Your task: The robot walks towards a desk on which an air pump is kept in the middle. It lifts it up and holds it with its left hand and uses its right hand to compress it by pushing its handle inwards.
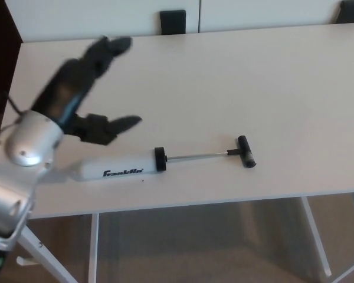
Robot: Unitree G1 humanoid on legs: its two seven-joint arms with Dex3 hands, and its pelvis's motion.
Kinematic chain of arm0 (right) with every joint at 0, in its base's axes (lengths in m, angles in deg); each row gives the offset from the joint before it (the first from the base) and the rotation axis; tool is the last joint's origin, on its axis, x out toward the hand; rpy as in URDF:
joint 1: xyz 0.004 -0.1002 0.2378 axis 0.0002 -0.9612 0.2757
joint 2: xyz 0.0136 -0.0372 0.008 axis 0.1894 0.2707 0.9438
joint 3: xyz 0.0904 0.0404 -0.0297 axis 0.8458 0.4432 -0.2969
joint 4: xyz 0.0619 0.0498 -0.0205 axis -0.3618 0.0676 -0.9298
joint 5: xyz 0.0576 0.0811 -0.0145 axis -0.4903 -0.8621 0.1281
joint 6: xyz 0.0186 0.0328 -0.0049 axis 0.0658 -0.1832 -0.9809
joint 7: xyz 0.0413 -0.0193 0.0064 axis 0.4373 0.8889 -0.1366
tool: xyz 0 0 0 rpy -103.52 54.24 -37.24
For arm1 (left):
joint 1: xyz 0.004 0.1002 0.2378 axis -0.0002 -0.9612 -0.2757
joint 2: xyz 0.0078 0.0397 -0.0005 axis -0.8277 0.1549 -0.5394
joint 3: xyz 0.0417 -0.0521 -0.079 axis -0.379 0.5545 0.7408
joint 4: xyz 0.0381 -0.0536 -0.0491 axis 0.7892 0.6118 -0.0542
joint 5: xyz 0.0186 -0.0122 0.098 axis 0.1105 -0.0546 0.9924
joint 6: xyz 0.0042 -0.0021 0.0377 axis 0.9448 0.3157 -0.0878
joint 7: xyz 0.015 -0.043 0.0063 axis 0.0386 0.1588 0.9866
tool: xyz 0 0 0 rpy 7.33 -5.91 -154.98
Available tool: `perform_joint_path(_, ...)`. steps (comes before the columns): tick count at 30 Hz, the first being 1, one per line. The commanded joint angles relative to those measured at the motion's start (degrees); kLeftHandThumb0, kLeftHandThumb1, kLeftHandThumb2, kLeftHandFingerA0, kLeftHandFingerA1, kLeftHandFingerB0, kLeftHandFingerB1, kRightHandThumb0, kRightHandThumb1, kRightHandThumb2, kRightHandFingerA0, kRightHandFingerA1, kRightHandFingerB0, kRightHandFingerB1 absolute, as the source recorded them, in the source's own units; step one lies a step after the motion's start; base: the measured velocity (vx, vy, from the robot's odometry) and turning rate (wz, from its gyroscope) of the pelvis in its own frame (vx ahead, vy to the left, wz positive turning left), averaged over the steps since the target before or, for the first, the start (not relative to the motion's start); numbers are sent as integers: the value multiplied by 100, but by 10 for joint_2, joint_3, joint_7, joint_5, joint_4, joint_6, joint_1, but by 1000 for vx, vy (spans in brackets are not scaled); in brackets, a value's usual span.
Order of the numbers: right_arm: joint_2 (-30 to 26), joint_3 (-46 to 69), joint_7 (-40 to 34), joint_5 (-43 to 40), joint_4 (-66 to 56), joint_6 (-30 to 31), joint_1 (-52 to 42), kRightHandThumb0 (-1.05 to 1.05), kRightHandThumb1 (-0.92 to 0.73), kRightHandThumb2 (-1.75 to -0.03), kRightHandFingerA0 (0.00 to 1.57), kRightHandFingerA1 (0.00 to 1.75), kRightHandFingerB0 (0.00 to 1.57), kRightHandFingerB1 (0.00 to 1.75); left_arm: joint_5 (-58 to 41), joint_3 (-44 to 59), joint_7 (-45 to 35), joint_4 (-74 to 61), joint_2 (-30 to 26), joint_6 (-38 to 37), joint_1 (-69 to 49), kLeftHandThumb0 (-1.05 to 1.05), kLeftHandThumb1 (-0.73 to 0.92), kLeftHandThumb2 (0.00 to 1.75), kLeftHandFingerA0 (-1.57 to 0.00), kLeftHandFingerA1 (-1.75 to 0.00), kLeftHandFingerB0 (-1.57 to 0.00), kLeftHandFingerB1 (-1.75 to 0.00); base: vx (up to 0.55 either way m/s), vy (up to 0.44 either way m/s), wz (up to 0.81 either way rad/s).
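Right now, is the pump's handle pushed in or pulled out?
Pulled out. The air pump lies flat on the desk, and a long bare stretch of rod separates its black T-handle from the white barrel.
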State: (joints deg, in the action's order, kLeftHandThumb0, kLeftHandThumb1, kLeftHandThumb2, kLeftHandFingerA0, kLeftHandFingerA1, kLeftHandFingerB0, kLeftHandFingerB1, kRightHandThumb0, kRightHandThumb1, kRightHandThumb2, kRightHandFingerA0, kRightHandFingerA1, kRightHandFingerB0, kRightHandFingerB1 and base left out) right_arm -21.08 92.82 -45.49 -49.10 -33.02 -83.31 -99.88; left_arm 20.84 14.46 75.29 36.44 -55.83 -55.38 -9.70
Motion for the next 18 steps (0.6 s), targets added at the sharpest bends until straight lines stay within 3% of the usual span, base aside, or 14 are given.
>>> perform_joint_path(1,-24,-11,10,23,-20,-38,-5,-30,-72,-61,65,46,50,40,321,-257,-93,103,-65,-63,105,-17,45,67,-4,-18,-6,-25,0,0,0)
perform_joint_path(18,-25,-1,5,3,-40,5,-10,-32,-71,-61,63,45,51,40,356,-324,-108,123,-122,-79,121,-22,46,61,-9,-19,-8,-27,0,0,0)
